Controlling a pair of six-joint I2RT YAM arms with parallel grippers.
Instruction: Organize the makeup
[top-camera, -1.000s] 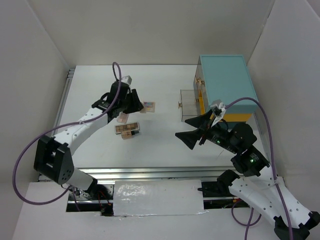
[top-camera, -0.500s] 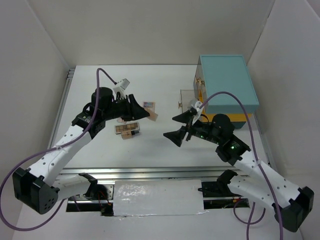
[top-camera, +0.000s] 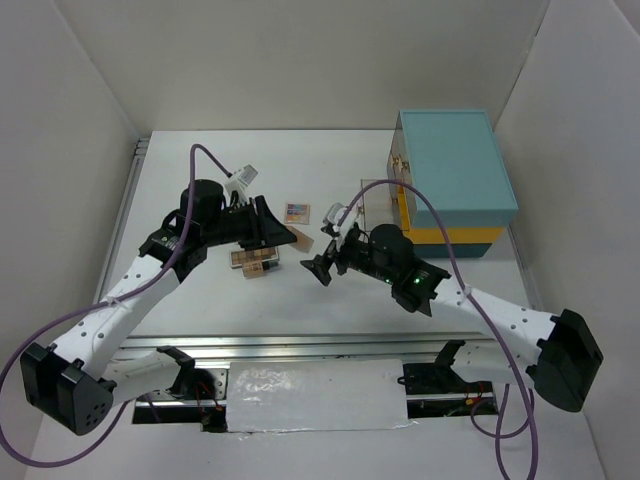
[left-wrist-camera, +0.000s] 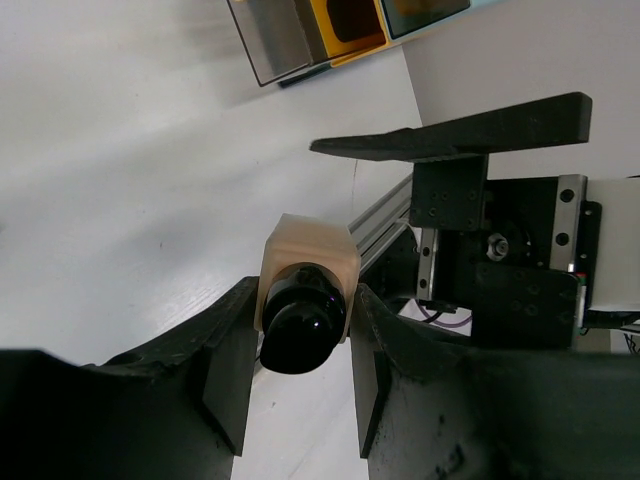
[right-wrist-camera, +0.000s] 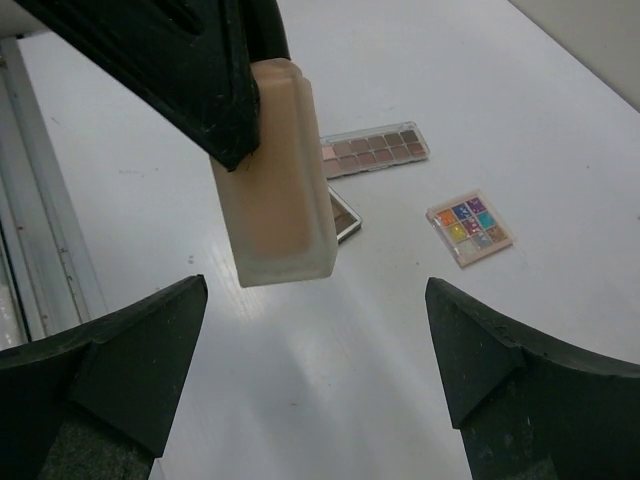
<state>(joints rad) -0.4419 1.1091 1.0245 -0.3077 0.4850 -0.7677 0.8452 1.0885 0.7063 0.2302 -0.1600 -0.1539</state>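
My left gripper (top-camera: 291, 237) is shut on the small foundation bottle (top-camera: 304, 239) and holds it above the table. It grips near the black cap, and the peach body points toward my right gripper. In the left wrist view the bottle (left-wrist-camera: 305, 285) sits between the fingers (left-wrist-camera: 225, 350). My right gripper (top-camera: 322, 258) is open, just right of the bottle and not touching it. In the right wrist view the bottle (right-wrist-camera: 280, 190) hangs ahead of the wide-open gripper (right-wrist-camera: 315, 310). A colourful square palette (top-camera: 297, 212) and a brown palette (top-camera: 254, 259) lie on the table. Sponges and tubes are out of view.
The big teal case (top-camera: 455, 180) stands at the right, with a clear drawer (top-camera: 378, 205) pulled out toward the middle. In the right wrist view a long neutral palette (right-wrist-camera: 375, 150), the colourful palette (right-wrist-camera: 471, 226) and a third palette (right-wrist-camera: 347, 216), half hidden by the bottle, lie beyond.
My left arm has lifted the bottle higher. My right arm has reached left from the case until its open jaws are beside the bottle.
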